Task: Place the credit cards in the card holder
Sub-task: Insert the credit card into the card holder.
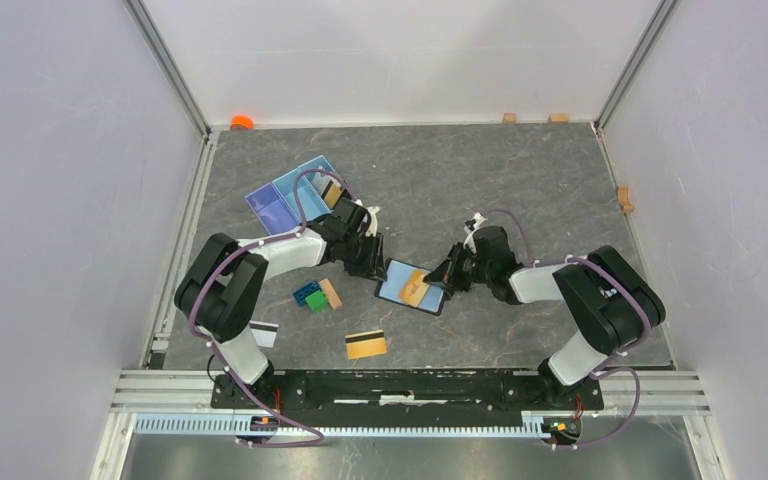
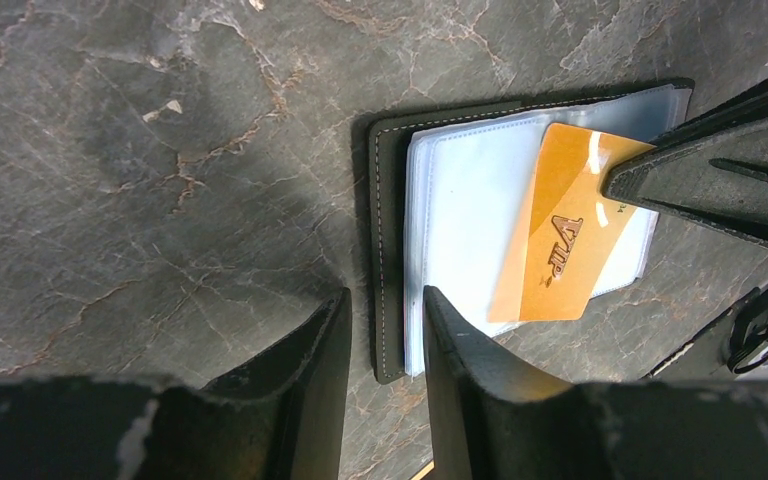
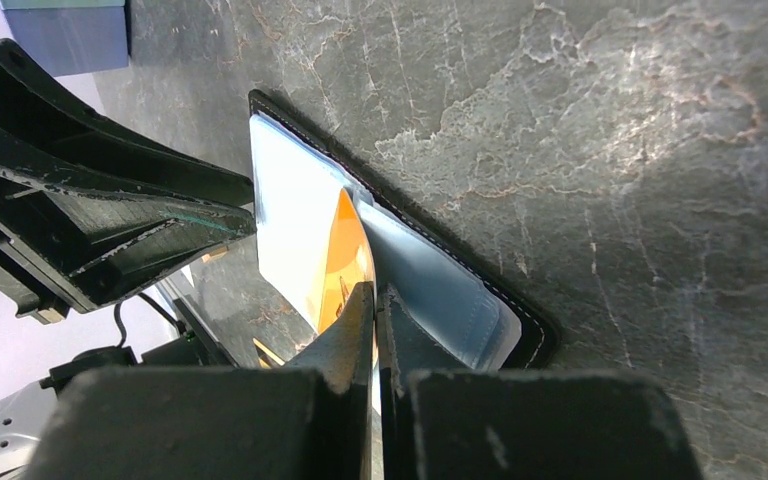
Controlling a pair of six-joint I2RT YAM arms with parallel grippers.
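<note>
card holder (image 1: 396,284) lies open mid-table, lining up; orange card (image 2: 560,235) lies across its sleeves, clamped edge-on in the right gripper (image 3: 373,298); left gripper (image 2: 385,297) straddles the holder's cover edge, jaws apart, can't tell if pinching; step looks like insertion; next move needs the card's edge fed into a sleeve mouth; that mouth is hard to make out; gold card (image 1: 366,344) lies nearby.

Raised gold letters on the orange credit card (image 2: 550,200) read "VIP"; nothing else is legible.
</note>
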